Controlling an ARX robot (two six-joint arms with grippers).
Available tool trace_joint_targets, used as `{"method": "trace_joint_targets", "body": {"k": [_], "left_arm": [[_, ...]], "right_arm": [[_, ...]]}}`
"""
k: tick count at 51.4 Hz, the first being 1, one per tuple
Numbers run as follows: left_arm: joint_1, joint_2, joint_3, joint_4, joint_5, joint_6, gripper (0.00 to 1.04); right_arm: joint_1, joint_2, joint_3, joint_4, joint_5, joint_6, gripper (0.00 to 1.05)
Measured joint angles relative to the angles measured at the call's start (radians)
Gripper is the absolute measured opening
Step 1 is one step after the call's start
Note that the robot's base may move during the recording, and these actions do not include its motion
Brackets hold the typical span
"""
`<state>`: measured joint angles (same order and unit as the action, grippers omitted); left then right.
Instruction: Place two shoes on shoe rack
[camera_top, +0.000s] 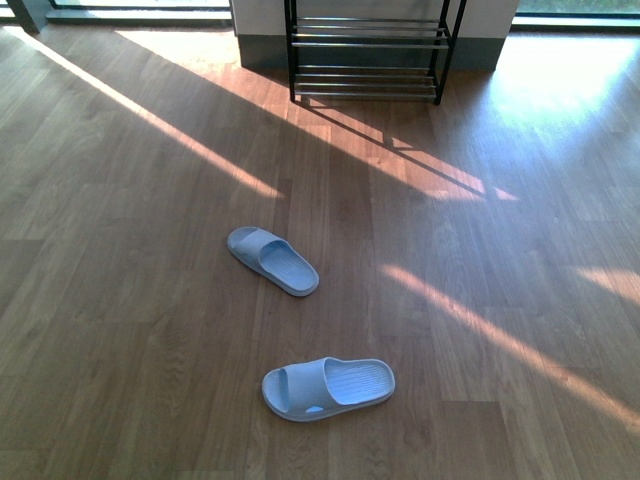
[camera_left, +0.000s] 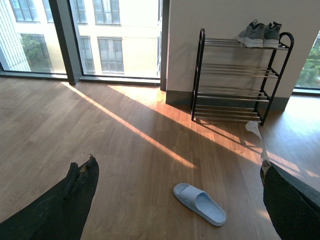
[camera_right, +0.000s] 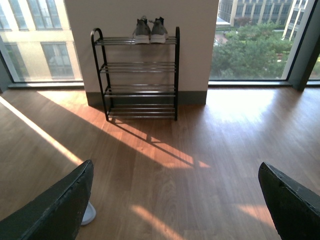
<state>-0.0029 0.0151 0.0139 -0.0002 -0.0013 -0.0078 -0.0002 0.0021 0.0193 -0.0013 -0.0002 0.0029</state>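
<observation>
Gaping wide, the left hand (camera_left: 177, 163) holds nothing. Two pale blue slippers lie apart on the floor (camera_top: 120, 300): the far slipper (camera_top: 272, 260) and the near slipper (camera_top: 328, 387). Both shoes (camera_right: 150, 31) sit side by side on the top tier of the shoe rack (camera_right: 140, 67). The right hand (camera_right: 175, 165) is also wide and empty.

My left gripper (camera_left: 177, 165) is lifted and faces forward, its two dark fingers (camera_left: 75, 197) spread wide. One tip is frayed at the edge. My right gripper (camera_right: 175, 166) sits the same way, fingers (camera_right: 287, 200) wide apart, gripping nothing.
</observation>
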Motion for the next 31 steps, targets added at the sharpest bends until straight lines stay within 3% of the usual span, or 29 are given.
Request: {"method": "trace_joint_targets", "body": {"k": [31], "left_arm": [[0.000, 0.000, 0.000, 0.000, 0.000, 0.000, 0.95]], "right_arm": [[0.000, 0.000, 0.000, 0.000, 0.000, 0.000, 0.96]]}}
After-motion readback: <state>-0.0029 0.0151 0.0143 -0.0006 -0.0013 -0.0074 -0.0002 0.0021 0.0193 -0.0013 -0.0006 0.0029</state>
